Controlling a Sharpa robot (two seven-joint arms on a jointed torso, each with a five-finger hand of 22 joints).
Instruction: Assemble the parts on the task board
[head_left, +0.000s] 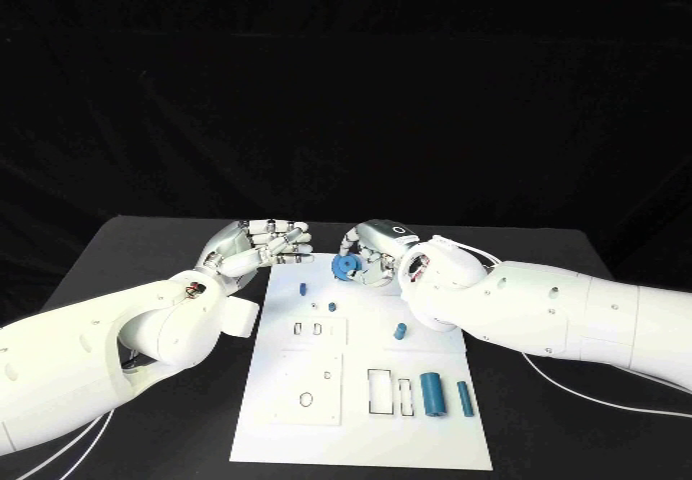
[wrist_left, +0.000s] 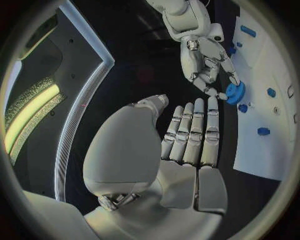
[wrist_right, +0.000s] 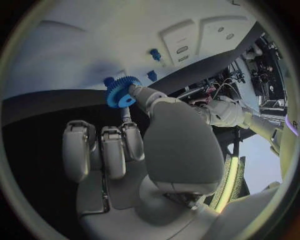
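The white task board (head_left: 361, 400) lies in the middle of the black table. My right hand (head_left: 378, 252) hovers over the board's far edge and pinches a blue gear (head_left: 345, 266) between thumb and a finger; the right wrist view shows the gear (wrist_right: 122, 92) at the fingertips of that hand (wrist_right: 144, 140). My left hand (head_left: 260, 245) is just left of the board's far corner, fingers straight and close together, holding nothing (wrist_left: 187, 145). From the left wrist, the gear (wrist_left: 235, 92) hangs above the board's edge (wrist_left: 269, 150).
Small blue pegs (head_left: 304, 289) (head_left: 330, 307) (head_left: 400, 330) stand or lie on the board's far half. Two longer blue cylinders (head_left: 430, 393) (head_left: 464, 398) lie near its front right, beside rectangular slots (head_left: 379, 390). Black table (head_left: 144, 260) surrounds the board.
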